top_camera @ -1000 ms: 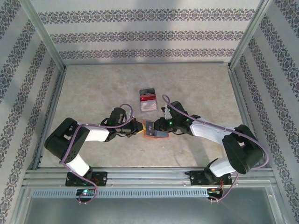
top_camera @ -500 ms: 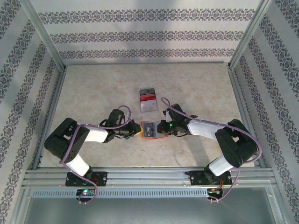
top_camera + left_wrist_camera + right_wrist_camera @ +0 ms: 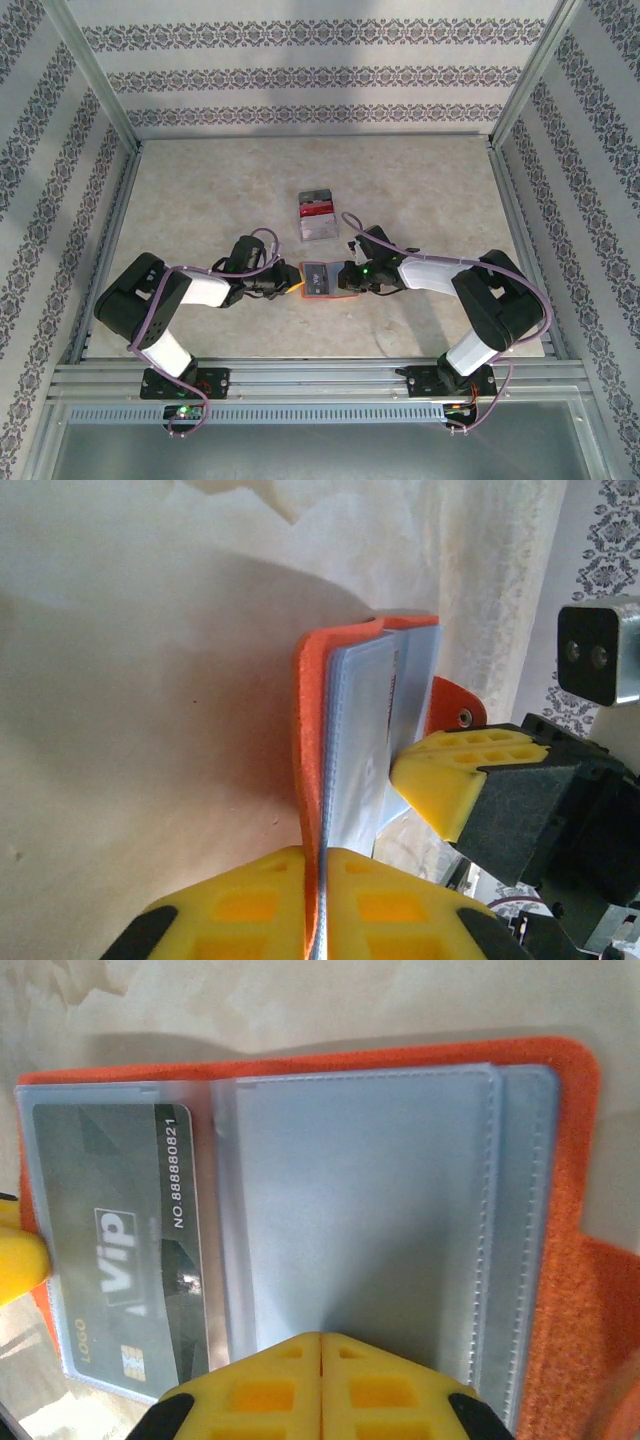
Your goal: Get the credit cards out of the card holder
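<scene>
The table (image 3: 200,190) is a pale beige, marbled surface boxed in by aluminium rails (image 3: 320,372). The walls (image 3: 300,70) on three sides carry white wallpaper with grey ornamental stripes. The orange card holder (image 3: 320,278) lies open at the near middle of the table, between the two arms. A clear tray (image 3: 316,215) with red and pale contents sits just beyond it, apart from it. The left gripper (image 3: 291,281) is loosening on the holder's left edge, its yellow fingertips still around the orange cover together with the ends of the clear sleeves. The right gripper (image 3: 346,276) meets the holder from the other side, its fingertips pressed tight together on the face of a frosted sleeve page. The holder's rounded snap tab (image 3: 457,707) with a metal stud sticks out behind that page. In the right wrist view a grey card (image 3: 120,1250) sits in a sleeve pocket, printed "VIP", "NO.888880821" and "LOGO", with a small gold chip near one corner. The neighbouring sleeve reads blank and grey-blue.
</scene>
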Controlling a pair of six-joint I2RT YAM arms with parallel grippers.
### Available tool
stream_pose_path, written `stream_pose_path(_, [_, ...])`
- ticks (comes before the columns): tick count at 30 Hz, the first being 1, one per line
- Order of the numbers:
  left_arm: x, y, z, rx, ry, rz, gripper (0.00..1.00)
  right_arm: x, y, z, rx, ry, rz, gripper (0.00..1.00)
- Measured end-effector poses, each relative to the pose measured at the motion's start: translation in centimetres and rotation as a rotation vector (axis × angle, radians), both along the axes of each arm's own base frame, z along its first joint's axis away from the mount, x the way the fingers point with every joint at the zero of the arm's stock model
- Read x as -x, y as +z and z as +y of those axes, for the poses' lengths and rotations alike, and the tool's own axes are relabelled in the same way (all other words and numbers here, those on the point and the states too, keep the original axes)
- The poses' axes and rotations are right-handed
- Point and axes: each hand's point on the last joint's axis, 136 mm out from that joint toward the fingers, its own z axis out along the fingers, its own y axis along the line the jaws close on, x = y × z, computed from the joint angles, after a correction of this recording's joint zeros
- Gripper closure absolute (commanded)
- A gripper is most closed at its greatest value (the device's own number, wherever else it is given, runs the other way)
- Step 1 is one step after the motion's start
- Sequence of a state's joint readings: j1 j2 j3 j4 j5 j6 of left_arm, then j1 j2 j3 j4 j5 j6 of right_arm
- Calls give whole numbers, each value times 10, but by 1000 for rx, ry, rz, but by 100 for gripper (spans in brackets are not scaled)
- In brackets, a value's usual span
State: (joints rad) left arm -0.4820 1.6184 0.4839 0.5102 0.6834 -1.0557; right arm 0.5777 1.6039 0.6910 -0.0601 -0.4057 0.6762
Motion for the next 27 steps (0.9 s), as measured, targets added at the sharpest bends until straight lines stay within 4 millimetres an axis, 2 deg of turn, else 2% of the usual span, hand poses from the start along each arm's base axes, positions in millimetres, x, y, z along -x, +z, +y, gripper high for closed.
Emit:
stream_pose_path(6, [1, 28, 6, -12, -2, -56, 58, 0, 0, 1, -3, 7, -5, 93])
stream_pose_path(9, [-4, 40, 5, -14, -3, -93, 54, -1, 0, 1, -3, 10, -8, 93])
stream_pose_path(14, [-8, 35, 2, -24, -10, -75, 50, -1, 0, 1, -2, 16, -14, 93])
stream_pose_path(18, [-7, 22, -1, -33, -28, -33, 50, -1, 0, 1, -3, 18, -15, 93])
stream_pose_path(21, [-10, 19, -6, -28, -47, -23, 50, -1, 0, 1, -2, 18, -15, 93])
stream_pose_path(23, [-13, 20, -9, -23, -57, -26, 53, -1, 0, 1, -2, 18, -15, 94])
stream_pose_path(27, [-16, 19, -11, -27, -66, -32, 64, -1, 0, 1, -2, 18, -16, 94])
